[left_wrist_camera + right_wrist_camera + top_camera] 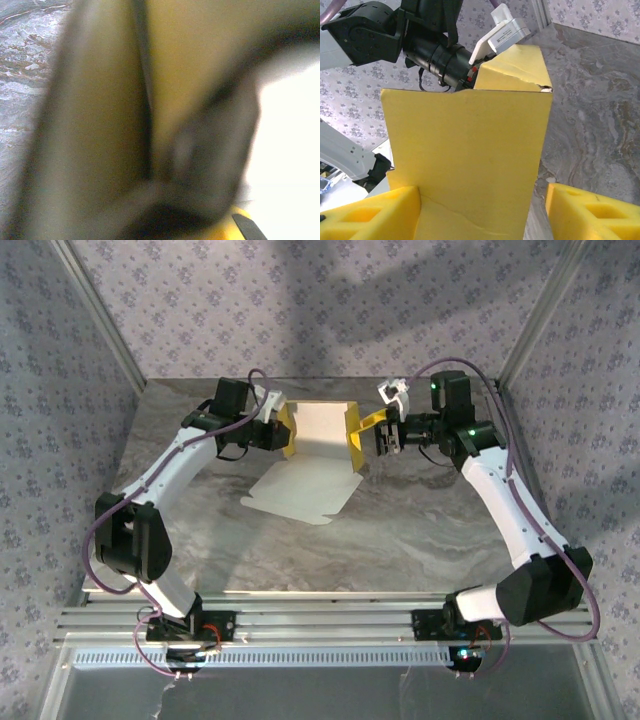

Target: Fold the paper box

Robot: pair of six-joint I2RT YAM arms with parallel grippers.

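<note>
The left gripper (281, 434) pinches the paper box (320, 430) at its left wall; the right gripper (383, 438) has its jaws spread around the right wall.

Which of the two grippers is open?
The right gripper: its yellow fingers stand apart around a raised flap of the yellow-and-white paper box; the left gripper is shut.

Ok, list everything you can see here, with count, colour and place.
paper box: one, white inside, yellow outside, half folded, far middle of the table
table: one, grey marbled, under everything
backdrop: three panels, floral lilac, behind and at both sides
rails: several, silver metal, near edge
left arm: one, white and black, left side
right arm: one, white and black, right side
left gripper: one, black, shut on the box's left yellow wall
right gripper: one, black and yellow, open around the box's right yellow wall
</note>
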